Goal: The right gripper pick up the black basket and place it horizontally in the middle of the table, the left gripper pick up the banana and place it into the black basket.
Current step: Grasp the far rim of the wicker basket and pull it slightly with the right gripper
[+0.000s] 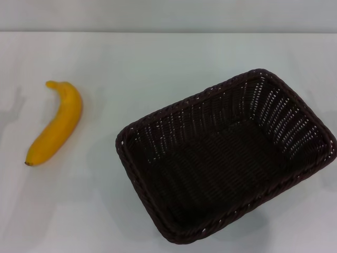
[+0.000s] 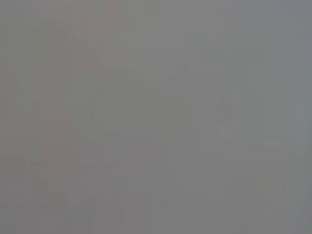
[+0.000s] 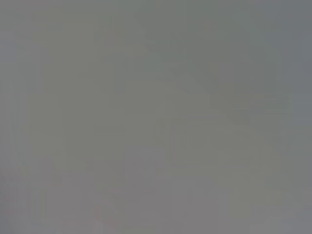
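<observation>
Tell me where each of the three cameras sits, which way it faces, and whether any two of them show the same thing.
Head view: from the robot's head, looking forward and down at the table; the banana lies on the robot's left, the black basket skewed on its right; no arm or tool shows.
Left wrist view: on the left arm; only featureless grey, nothing identifiable.
Right wrist view: on the right arm; the same blank grey.
Shared: the wrist views match only in blankness; neither shows anything from the head view.

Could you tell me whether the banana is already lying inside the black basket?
No, in the head view the banana lies on the bare table to the left of the black basket, apart from it.
</observation>
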{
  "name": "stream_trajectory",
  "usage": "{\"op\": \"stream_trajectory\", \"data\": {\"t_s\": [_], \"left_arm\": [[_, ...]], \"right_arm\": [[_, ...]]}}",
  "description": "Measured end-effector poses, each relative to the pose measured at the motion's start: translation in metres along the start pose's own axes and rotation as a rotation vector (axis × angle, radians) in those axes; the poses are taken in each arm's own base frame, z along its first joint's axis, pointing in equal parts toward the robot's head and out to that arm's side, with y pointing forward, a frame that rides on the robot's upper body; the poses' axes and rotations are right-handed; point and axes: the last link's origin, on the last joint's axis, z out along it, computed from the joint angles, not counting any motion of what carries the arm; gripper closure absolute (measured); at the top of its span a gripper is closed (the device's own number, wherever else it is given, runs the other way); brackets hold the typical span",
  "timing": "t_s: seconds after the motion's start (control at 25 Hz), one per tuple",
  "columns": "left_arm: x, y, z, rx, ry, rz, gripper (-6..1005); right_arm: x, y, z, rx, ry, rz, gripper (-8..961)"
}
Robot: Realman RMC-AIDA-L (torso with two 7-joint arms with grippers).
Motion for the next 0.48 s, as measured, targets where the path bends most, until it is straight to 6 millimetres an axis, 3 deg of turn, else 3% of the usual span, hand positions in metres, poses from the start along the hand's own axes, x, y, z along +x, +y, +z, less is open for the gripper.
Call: {"op": "stream_trajectory", "data": {"t_s": [0.48], "left_arm": [[-0.0008,-0.0030,-0.0093,0.016,-0.007,-0.004,119]], "right_arm": [[-0.0077,0.0005,0.0033,-0.048,-0.011,-0.006,118]]}}
